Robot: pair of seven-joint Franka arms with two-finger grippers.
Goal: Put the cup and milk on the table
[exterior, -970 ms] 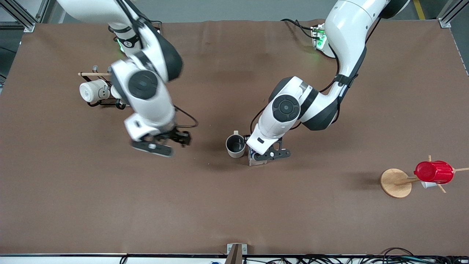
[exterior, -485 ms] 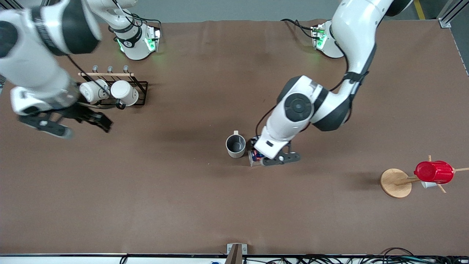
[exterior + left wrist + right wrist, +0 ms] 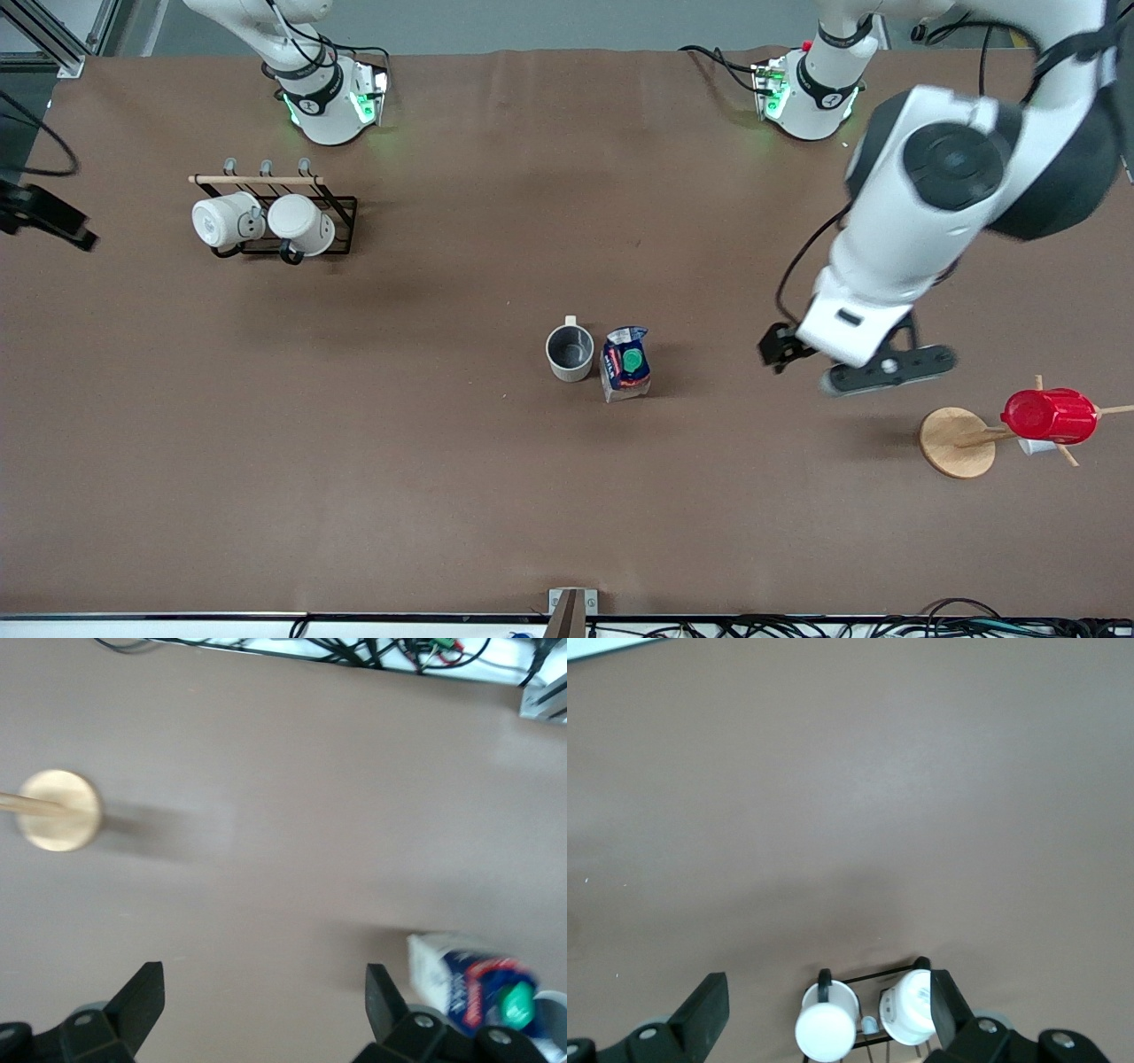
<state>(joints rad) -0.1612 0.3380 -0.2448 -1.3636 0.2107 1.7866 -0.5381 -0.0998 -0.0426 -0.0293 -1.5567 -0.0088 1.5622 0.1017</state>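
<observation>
Brown table (image 3: 443,496) front view: cup (image 3: 570,352) upright mid-table, milk (image 3: 625,363) just beside it toward left arm's end. Left gripper (image 3: 850,359) up over bare table near wooden stand (image 3: 955,441), holding nothing. Right gripper (image 3: 44,221) at right arm's table edge. Left wrist: fingers (image 3: 142,997) apart, milk (image 3: 474,983) in view. Right wrist: fingers (image 3: 709,1005) apart, over white mugs (image 3: 868,1019) on rack
</observation>
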